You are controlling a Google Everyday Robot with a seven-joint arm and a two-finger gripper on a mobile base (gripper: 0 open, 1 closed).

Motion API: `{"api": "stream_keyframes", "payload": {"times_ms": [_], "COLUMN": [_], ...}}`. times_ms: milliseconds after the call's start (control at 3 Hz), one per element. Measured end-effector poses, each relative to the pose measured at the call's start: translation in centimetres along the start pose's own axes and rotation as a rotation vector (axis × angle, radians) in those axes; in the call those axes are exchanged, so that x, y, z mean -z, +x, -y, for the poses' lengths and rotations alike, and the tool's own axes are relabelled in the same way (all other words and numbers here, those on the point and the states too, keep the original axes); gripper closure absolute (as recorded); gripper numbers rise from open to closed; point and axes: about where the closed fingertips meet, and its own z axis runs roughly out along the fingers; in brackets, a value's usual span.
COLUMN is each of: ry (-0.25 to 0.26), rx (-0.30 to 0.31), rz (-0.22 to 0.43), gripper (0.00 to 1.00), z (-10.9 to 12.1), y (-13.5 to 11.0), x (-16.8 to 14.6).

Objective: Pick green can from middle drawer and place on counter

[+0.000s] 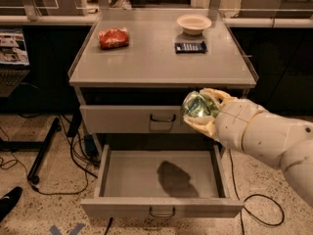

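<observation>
Floor was speckled terrazzo (29,214), with black cables (78,151) trailing across it and a blue tape mark (66,229) at the front edge. Dark cabinets (39,87) stood behind. Lighting was dim and warm.

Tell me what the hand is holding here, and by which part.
The hand grips the green can around its body, in front of the upper drawer.

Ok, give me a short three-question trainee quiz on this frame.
1. True or false: the shiny green metal can lies inside the open grey metal middle drawer.
2. The gripper, in front of the shut grey upper drawer, holds: A) a red bag B) the green can C) a bowl.
3. How many items sit on the flat grey counter?
Key: 1 false; 2 B; 3 three.
</observation>
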Motion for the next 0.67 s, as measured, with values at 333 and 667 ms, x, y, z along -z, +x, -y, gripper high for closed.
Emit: {"api": "stream_keyframes", "payload": {"times_ms": [333, 667], "ry": [0.013, 0.035], "rx": [0.068, 0.143], "rz": [0.017, -0.016], "gripper": [1.0, 1.0], "z": [2.8, 8.6], "y": [-1.6, -3.4], "x": [0.5, 1.4]}}
